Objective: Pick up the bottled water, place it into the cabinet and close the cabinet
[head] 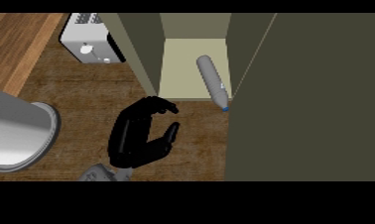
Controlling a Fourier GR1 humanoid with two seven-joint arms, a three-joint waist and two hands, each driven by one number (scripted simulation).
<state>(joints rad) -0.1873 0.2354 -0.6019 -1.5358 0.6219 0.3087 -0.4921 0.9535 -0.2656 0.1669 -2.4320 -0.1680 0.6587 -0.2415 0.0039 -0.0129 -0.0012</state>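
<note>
Bottled water: lying on its side on the cabinet floor, cap toward 5 o'clock at the front lip, beside the right wall. Cabinet door: open, at 3 o'clock. Left robot hand: over the wooden bench at 7 o'clock of the bottle, fingers relaxed, holding nothing. Toaster: 10 o'clock. Metal cylinder: 8 o'clock.

The bottled water lies inside the open cabinet, against its right wall, cap toward the front edge. The left hand hovers with fingers relaxed over the counter.
</note>
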